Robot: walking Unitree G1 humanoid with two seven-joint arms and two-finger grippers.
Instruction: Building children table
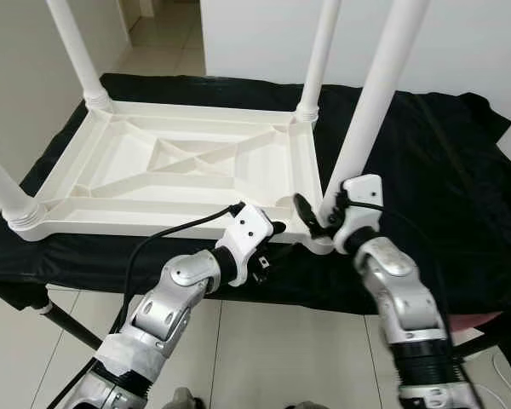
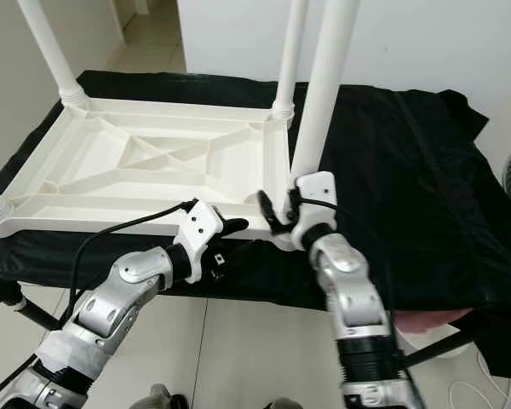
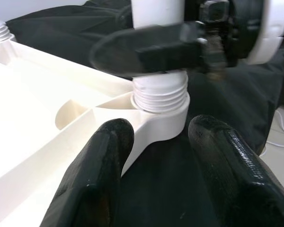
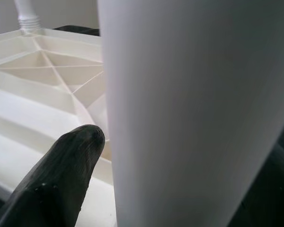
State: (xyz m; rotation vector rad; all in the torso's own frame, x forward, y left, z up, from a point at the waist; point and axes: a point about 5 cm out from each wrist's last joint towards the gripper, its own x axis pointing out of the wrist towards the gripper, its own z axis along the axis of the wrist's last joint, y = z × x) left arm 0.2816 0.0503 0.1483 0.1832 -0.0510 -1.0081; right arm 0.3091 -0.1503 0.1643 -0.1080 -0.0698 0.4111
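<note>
- Black cloth (image 1: 426, 162) draped over a supporting table, hanging past the near edge above a pale tiled floor (image 1: 264, 349).
- White plastic tabletop (image 1: 179, 170) lying upside down on the cloth, ribbed underside facing up, near edge close to the cloth's front edge.
- White legs standing up from the corners: far left leg (image 1: 75, 47), far right leg (image 1: 319, 51), near left leg (image 1: 4, 196), all seated in threaded sockets.
- Near right leg (image 1: 379, 94) rising from the near right corner socket (image 3: 161, 97), leaning slightly toward the right.
- Right pincer (image 1: 317, 215) open around the near right leg just above the socket, one finger (image 4: 61, 175) on the tabletop side, the other on the far side of the leg.
- Left pincer (image 1: 277, 228) at the near edge of the tabletop, just beside that corner, fingers (image 3: 102, 175) apart and pointing at the socket, gripping nothing.
</note>
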